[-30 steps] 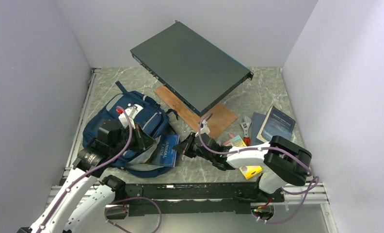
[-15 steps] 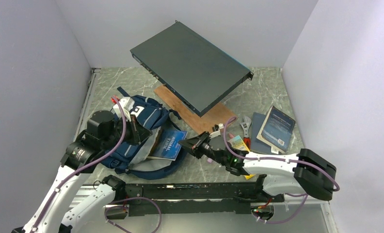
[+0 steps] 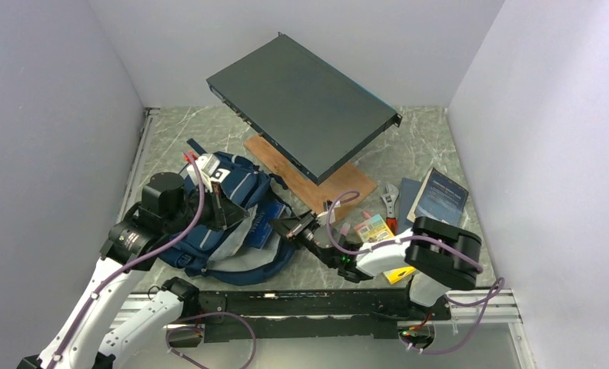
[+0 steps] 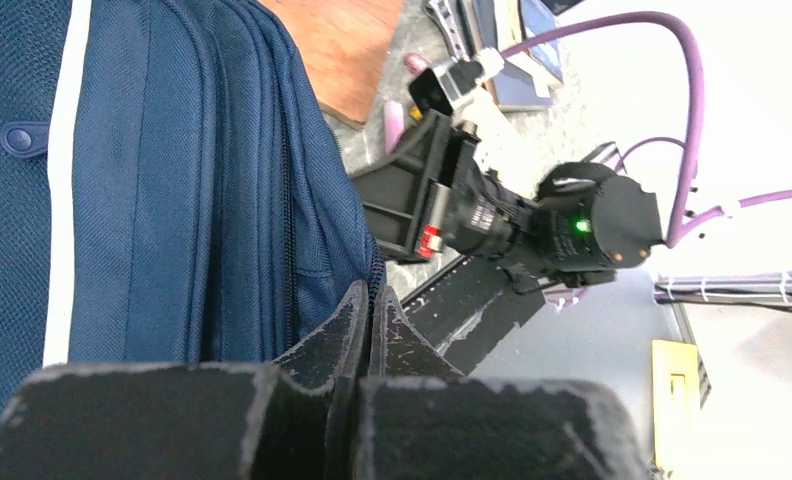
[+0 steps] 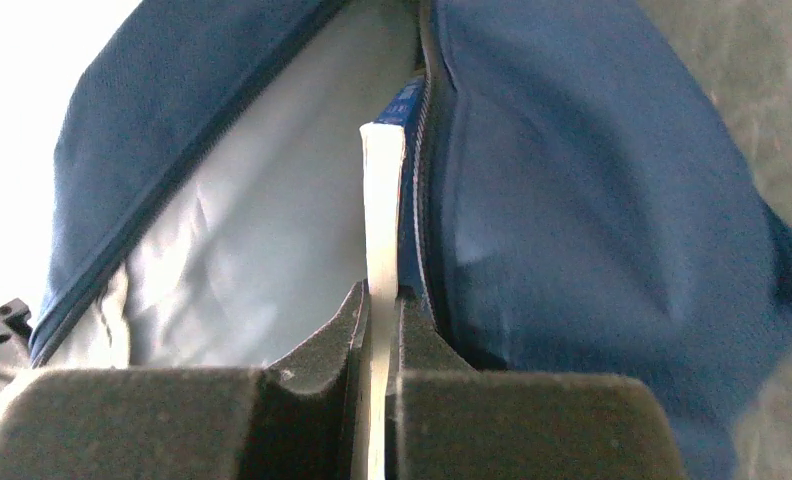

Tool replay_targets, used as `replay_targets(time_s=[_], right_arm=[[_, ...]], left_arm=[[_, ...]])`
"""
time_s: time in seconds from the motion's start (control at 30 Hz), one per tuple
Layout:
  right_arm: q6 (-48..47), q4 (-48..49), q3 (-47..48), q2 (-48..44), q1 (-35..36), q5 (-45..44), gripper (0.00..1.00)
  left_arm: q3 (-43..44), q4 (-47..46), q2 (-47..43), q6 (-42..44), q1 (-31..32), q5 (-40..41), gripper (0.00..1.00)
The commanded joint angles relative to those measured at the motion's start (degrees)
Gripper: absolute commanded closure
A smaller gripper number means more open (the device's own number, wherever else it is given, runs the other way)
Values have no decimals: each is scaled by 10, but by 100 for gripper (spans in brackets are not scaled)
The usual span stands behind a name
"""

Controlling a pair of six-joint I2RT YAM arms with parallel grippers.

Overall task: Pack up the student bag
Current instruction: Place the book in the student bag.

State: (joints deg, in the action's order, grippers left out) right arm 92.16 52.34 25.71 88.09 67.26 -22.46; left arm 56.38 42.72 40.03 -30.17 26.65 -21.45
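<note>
Student bag (image 4: 172,180), left claw (image 4: 369,302) pinching its edge — right claw (image 4: 387,205) beyond

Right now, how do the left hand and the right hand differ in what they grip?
The left hand pinches the student bag at its rim; the right hand pinches a thin blue book. The left hand sits outside the bag; the right hand aims its book into the grey-lined opening. Both are shut.

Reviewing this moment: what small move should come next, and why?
Probably the right gripper should slide the thin blue-covered book deeper into the navy blue fabric backpack: its jaws pinch the book, which is only partly past the zip opening, while the left gripper holds the backpack's edge.
</note>
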Motion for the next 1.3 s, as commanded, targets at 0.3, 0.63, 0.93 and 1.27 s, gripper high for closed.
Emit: replay_targets(time_s=[0.3, 0.63, 0.93, 1.27], right_arm=[[-93, 181, 94, 32, 11, -81, 100], [-141, 185, 153, 146, 50, -143, 100], [-81, 85, 209, 246, 59, -131, 92], [-151, 50, 260, 282, 62, -50, 65]], left_arm=[[67, -25, -1, 7, 2, -87, 100], [106, 41, 34, 6, 2, -118, 100], [17, -100, -8, -109, 2, -147, 100], [1, -121, -21, -119, 2, -144, 100]])
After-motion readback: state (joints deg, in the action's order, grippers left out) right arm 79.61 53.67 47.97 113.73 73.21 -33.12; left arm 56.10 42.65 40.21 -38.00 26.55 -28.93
